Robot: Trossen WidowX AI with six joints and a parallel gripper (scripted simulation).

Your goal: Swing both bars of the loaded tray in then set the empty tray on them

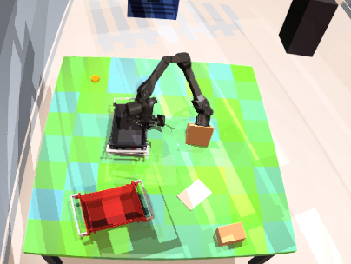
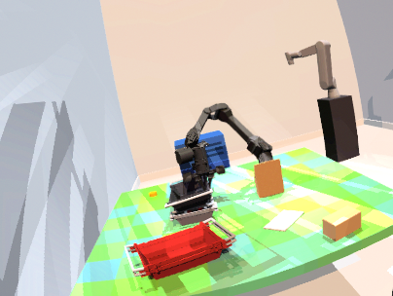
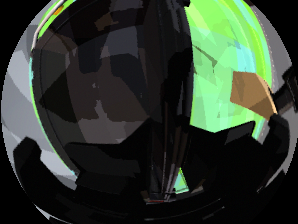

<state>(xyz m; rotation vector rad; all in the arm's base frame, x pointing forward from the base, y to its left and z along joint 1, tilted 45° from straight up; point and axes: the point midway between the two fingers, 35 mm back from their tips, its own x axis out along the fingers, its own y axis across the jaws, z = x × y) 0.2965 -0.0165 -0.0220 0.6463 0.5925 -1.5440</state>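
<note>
While the arm [image 1: 192,78] [image 2: 238,126] arches over from the brown box [image 1: 199,135] [image 2: 268,179] [image 3: 250,94] at its foot, its gripper [image 1: 145,120] [image 2: 201,181] [image 3: 157,120] is clamped on the black tray [image 1: 126,132] [image 2: 180,191] [image 3: 95,80], at the side wall nearer the middle of the top view. That tray is left of centre in the top view, above a lower tray [image 1: 127,154] [image 2: 195,217] with pale bars. In the exterior view the black tray is tilted, a pale bar at its near end sloping up to the right. The top view shows little of the lower tray beyond its near end; its load is mostly hidden. Whether the two trays touch, and how the lower tray's bars are set, I cannot tell.

In the lower left of the top view, a red tray [image 1: 109,197] [image 2: 187,260] stands upright on the tabletop [image 1: 235,104] [image 2: 316,170] [image 3: 220,115], well apart from the other two, a pale bar at each end. A flat white piece [image 1: 195,194] [image 2: 284,220] lies right of it, and an orange block [image 1: 230,234] [image 2: 342,225] is at lower right. A small orange disc [image 1: 95,78] [image 2: 153,194] is near the upper left corner of the tabletop. Past the far edge are a blue object [image 1: 153,9] [image 2: 219,146] and, at upper right, a dark pedestal [image 1: 306,30] [image 2: 339,129], which carries a second arm [image 2: 324,65] in the exterior view. The wrist view is mostly filled by the black tray.
</note>
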